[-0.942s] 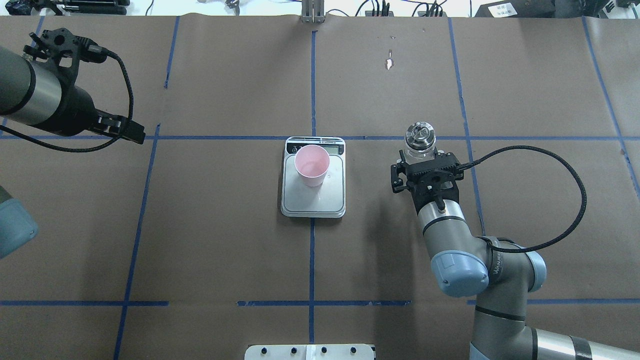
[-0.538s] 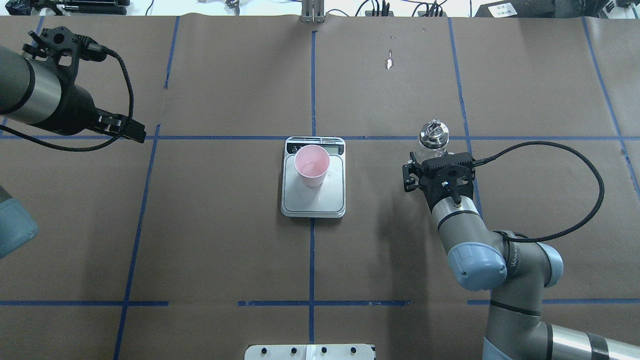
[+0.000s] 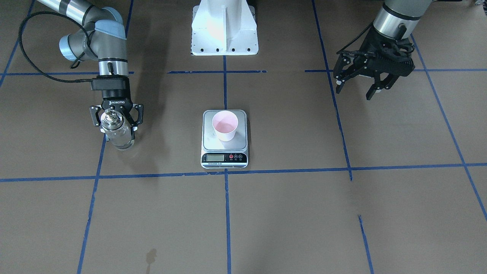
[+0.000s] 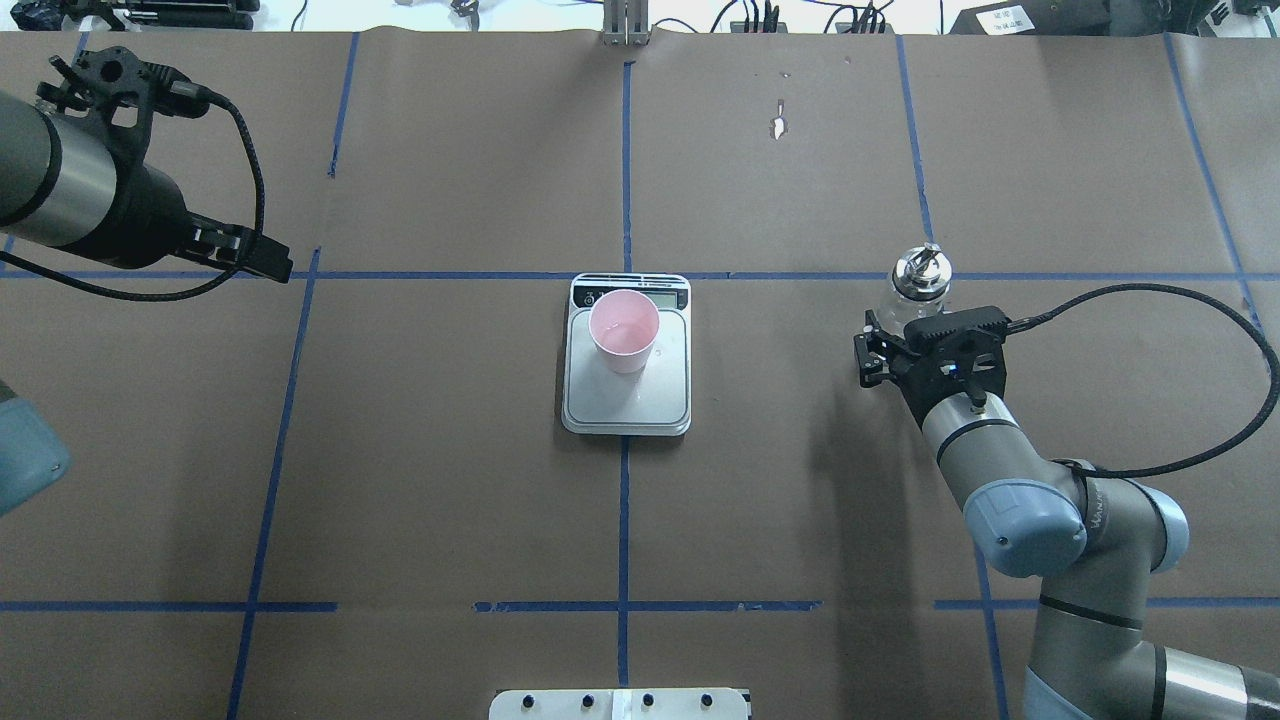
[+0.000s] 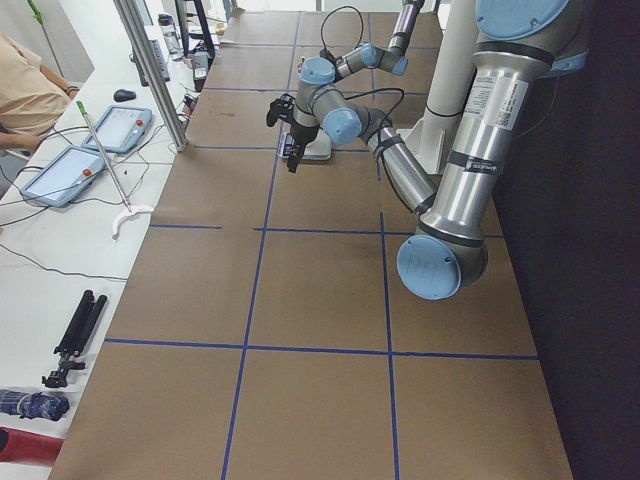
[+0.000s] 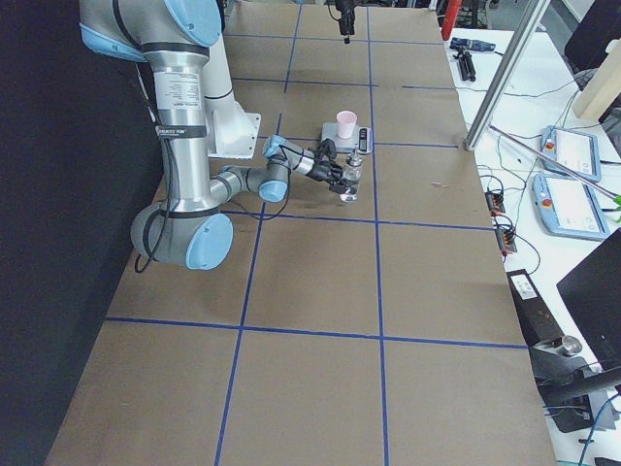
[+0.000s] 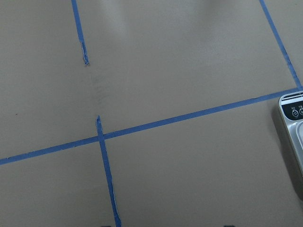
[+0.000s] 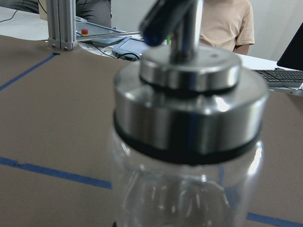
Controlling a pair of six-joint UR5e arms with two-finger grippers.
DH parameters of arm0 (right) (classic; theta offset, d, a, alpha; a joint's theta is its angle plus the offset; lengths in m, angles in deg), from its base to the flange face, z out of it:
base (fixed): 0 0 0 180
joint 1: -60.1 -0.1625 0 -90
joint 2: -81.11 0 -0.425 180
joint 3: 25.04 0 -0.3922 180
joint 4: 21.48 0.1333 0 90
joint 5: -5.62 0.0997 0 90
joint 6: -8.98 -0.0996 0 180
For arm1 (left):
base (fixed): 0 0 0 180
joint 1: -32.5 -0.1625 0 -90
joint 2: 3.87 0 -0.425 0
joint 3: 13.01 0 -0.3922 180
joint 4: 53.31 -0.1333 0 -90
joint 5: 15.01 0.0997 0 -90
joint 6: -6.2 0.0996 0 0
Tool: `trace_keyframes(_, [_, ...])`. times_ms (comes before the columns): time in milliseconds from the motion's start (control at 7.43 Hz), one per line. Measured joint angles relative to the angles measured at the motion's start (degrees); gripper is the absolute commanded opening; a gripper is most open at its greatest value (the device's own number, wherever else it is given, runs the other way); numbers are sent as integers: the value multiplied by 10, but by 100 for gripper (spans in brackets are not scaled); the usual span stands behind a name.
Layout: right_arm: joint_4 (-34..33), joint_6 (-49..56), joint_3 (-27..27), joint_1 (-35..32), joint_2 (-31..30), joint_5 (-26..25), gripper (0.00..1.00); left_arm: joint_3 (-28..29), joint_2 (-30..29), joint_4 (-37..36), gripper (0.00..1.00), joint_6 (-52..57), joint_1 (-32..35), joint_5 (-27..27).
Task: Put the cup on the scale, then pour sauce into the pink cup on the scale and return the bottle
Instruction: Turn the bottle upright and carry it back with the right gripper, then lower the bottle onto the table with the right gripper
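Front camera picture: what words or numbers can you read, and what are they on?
"ROBOTIQ": printed on the black body of the right tool.
Display and button labels on the scale: too small and blurred to read.

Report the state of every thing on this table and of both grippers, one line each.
scale: flat on the table, display too small to read.
cup: upright on the scale's platform, open end up.
right gripper: fingers shut on the bottle.
bottle: upright, capped, apart from the scale.
left gripper: fingers open, empty.
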Motion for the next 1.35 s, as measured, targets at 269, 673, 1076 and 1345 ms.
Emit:
trace_keyframes(269, [6,-22,-1,-20,-10,51,0,-6,-2,-8,84,-1,0,0])
trace_keyframes(673, [50,-39,3,-25,-40,66,0,-10,-3,-14,84,-1,0,0])
trace_keyframes(1076, [122,-42,45,-20,-48,32,0,-12,-3,-17,84,-1,0,1])
trace_keyframes(1345, [130,-42,50,-20,-40,18,0,-14,-2,-19,84,0,1,1])
